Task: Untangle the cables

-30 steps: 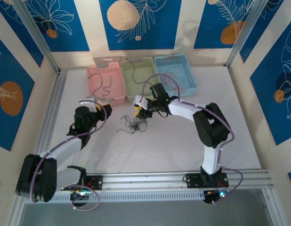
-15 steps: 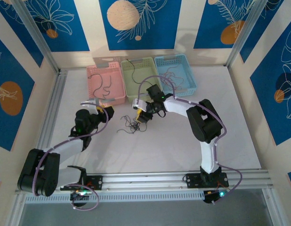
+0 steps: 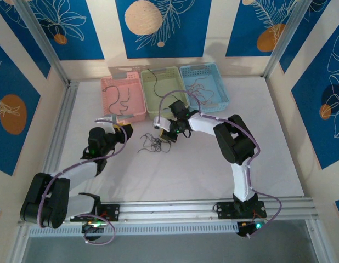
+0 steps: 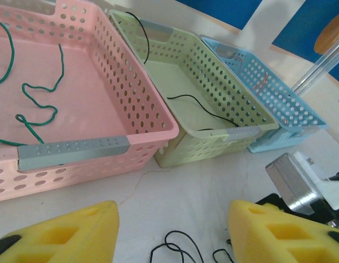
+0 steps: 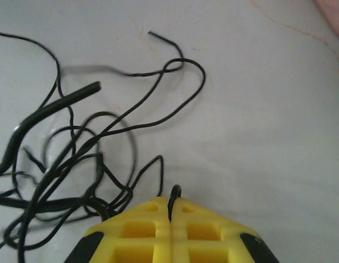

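Meanwhile, the right gripper [image 3: 163,131] had moved down from where it stood a second earlier and reached the upper right edge of the cables [image 3: 153,144]. Its yellow fingers, apart before, were now pressed together. In the right wrist view the right gripper [image 5: 170,216] pinched one thin dark strand [image 5: 173,193] that rose from between the tips. The left gripper [image 3: 124,131] had barely moved in the top view. It sat left of the clump with its fingers [image 4: 76,230] partly open and nothing between them.

Three baskets stood in a row at the upper centre of the white table [image 3: 186,175]. The pink basket [image 4: 145,109] on the left held a wavy green wire [image 4: 35,104]. The green basket [image 4: 243,131] in the middle held a thin dark wire [image 4: 197,104]. The blue basket [image 4: 284,101] on the right held thin reddish-brown wire [image 4: 261,82].

The clump lay on the table below the baskets, between the two grippers, wider from left to right than from top to bottom, with one loose tail trailing to the lower left. In the right wrist view a thicker dark end [image 5: 95,86] pointed to the upper right.
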`<move>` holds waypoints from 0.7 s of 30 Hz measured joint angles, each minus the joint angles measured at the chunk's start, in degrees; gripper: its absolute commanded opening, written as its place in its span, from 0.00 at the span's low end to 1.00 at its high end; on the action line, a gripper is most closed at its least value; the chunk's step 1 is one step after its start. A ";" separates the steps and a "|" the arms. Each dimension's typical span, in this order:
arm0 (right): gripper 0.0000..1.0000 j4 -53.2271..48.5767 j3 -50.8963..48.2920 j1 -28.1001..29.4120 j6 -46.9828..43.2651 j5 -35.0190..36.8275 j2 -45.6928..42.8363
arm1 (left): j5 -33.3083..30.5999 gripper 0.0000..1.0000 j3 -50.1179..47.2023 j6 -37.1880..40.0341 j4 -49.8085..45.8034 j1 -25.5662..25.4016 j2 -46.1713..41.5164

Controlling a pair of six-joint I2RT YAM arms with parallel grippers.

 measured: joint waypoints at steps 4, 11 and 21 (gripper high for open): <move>0.00 9.22 -7.45 -0.13 1.18 2.12 -4.87 | 2.34 0.54 0.07 1.14 0.28 -2.69 0.94; 0.00 27.69 -16.96 -2.58 6.86 1.84 -15.34 | 7.43 0.60 0.07 2.89 2.67 -5.55 1.38; 0.00 38.40 -19.28 0.70 6.21 5.73 -15.91 | 16.76 0.65 1.73 2.78 6.88 -7.61 5.84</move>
